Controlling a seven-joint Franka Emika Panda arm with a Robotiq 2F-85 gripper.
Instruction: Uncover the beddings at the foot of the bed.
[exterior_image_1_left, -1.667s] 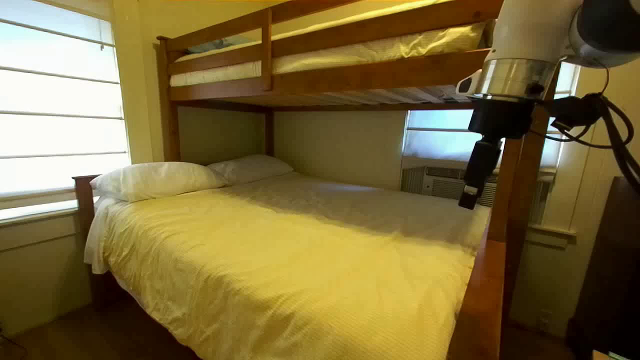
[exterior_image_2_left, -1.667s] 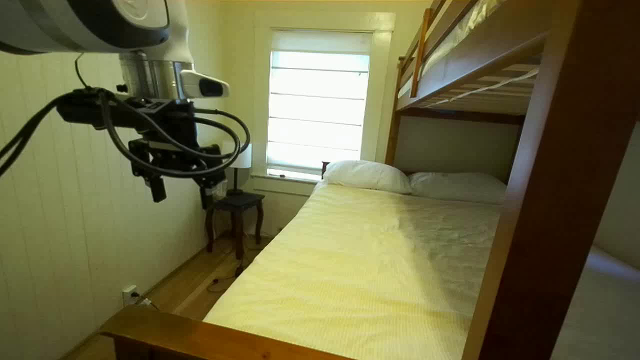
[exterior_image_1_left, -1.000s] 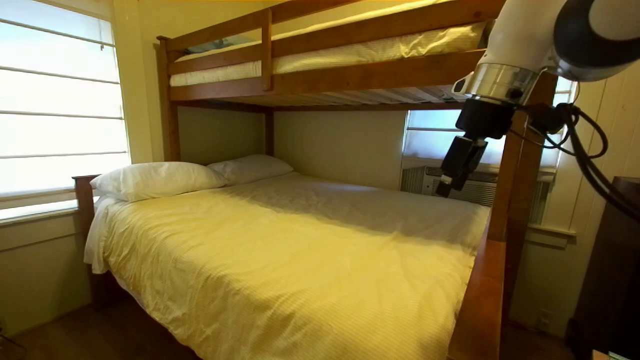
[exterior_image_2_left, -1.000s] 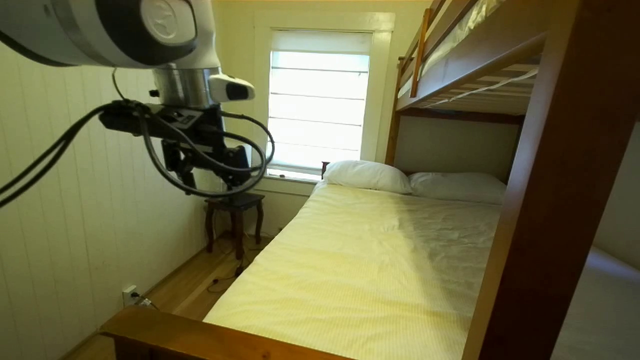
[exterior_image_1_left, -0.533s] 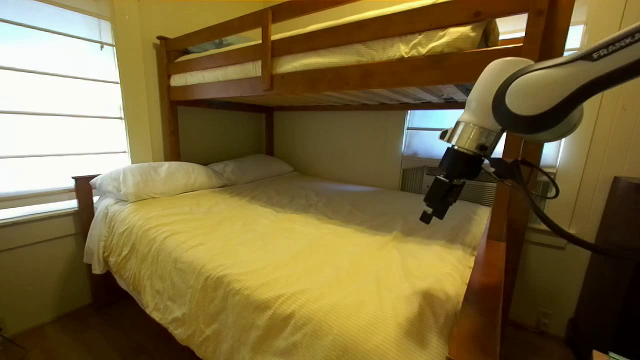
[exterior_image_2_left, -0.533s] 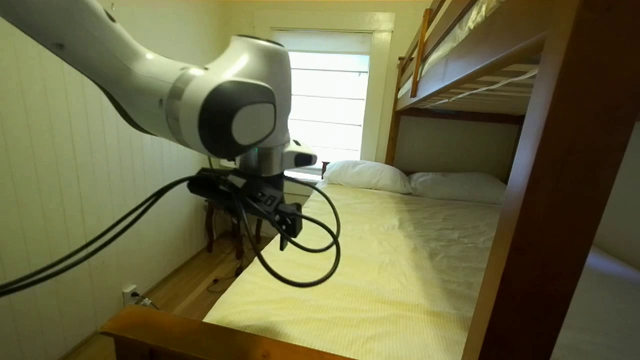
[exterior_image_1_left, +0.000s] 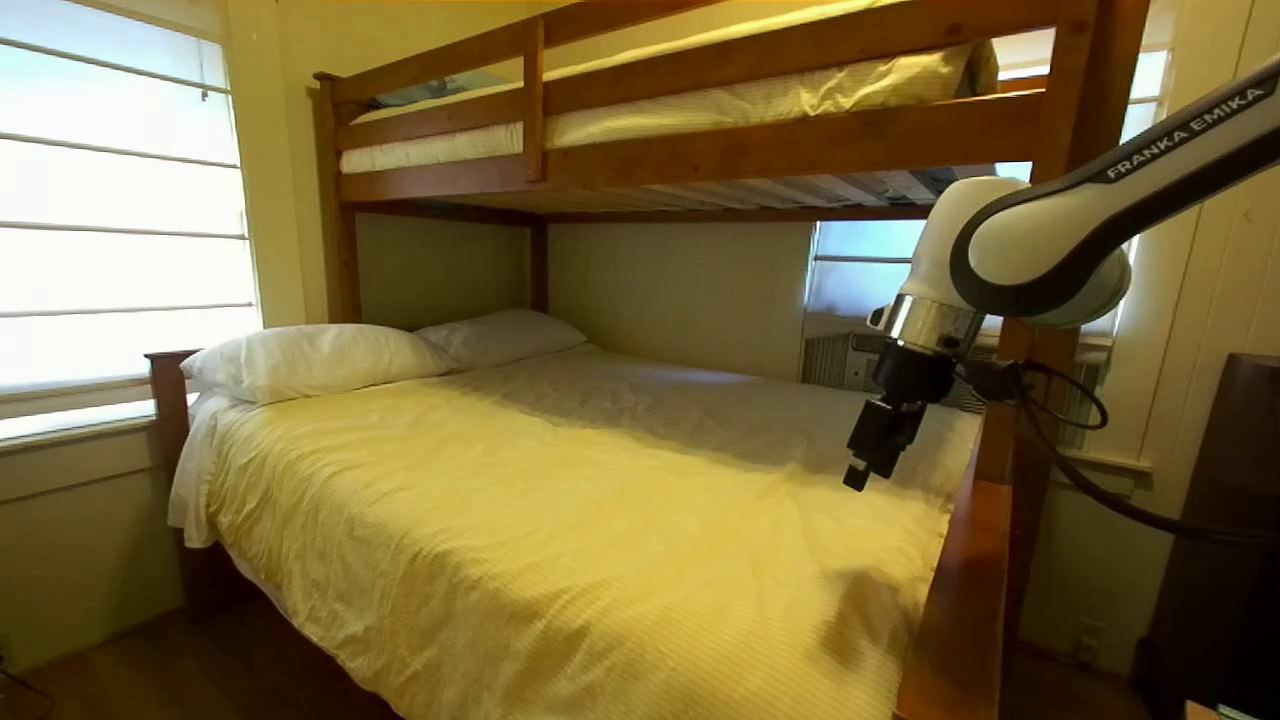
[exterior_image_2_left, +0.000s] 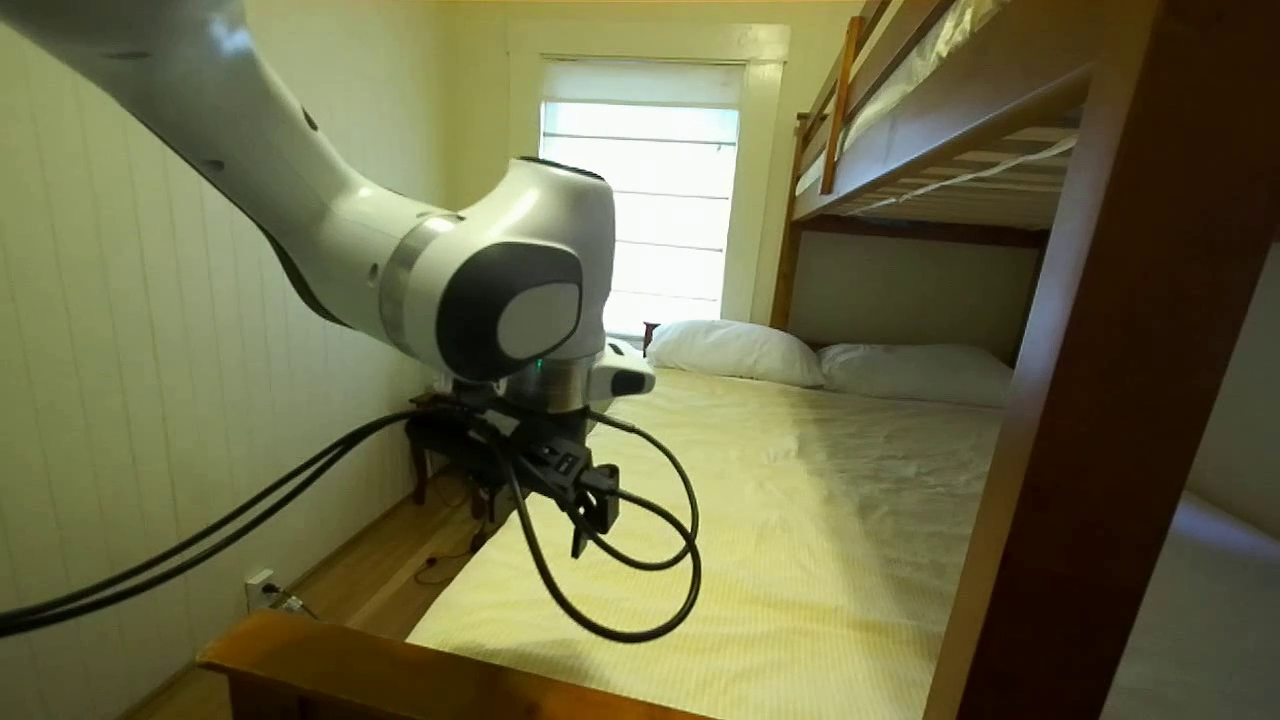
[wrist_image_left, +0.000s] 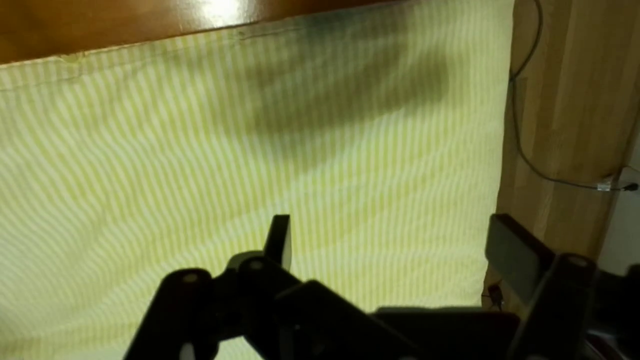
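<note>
Compared with the pictures of a moment ago, the arm (exterior_image_2_left: 380, 270) has come lower and further in over the bed (exterior_image_1_left: 962, 585), so its jaws now hang above the foot end, and a dark shadow (exterior_image_1_left: 862, 618) has appeared on the cloth below. The blanket (exterior_image_1_left: 540, 520) itself has not moved: it lies spread from near the white pillows (exterior_image_1_left: 315, 362) down to the footboard (wrist_image_left: 125, 25), so nothing is uncovered yet. In the wrist view the jaws stand wide apart and hold nothing; behind them one sees the blanket and a strip of floor (wrist_image_left: 570, 120). The side edge of the blanket passes between the two fingertips (wrist_image_left: 512, 255), close to the one at the right of this view. The jaws seem to be apart from the fabric, but how much height remains I cannot tell. For the task, I judge that this is the approach, and grasping and pulling are left to do. The next move probably asks to go down and close on a fold or an edge. The cloth is rather flat, so the jaws could slip; also the hem (wrist_image_left: 150, 57) lies against the footboard, and whether it is tucked I cannot see.
</note>
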